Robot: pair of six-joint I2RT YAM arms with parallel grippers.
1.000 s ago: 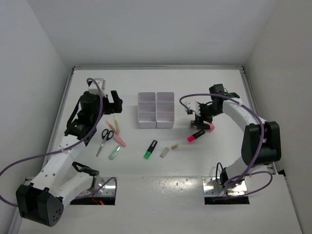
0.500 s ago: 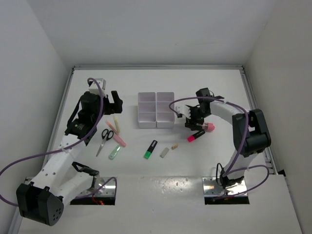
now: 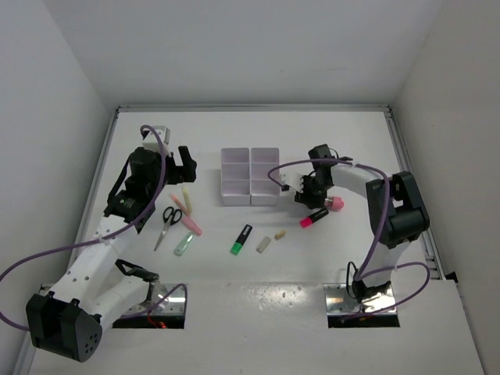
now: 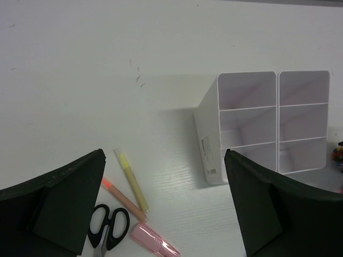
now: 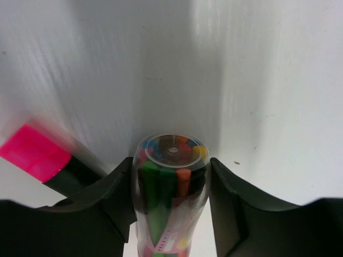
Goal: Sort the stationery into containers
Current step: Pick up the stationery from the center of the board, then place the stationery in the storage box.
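Left arm (image 3: pixel 86 262) runs up from its base and bends at the elbow, ending left of the white organiser (image 3: pixel 250 200); left gripper (image 3: pixel 184 161) hangs over the table on that side, jaws spread wide with nothing between them, both dark fingers (image 4: pixel 64 209) framing the wrist view. Right arm (image 3: pixel 367 181) rises from its base, folds at the elbow and stretches in toward the organiser's right side. Right gripper (image 3: pixel 313 190) sits low, just right of the organiser, jaws clamped on either side of a clear tube of coloured sticks (image 5: pixel 171 160)
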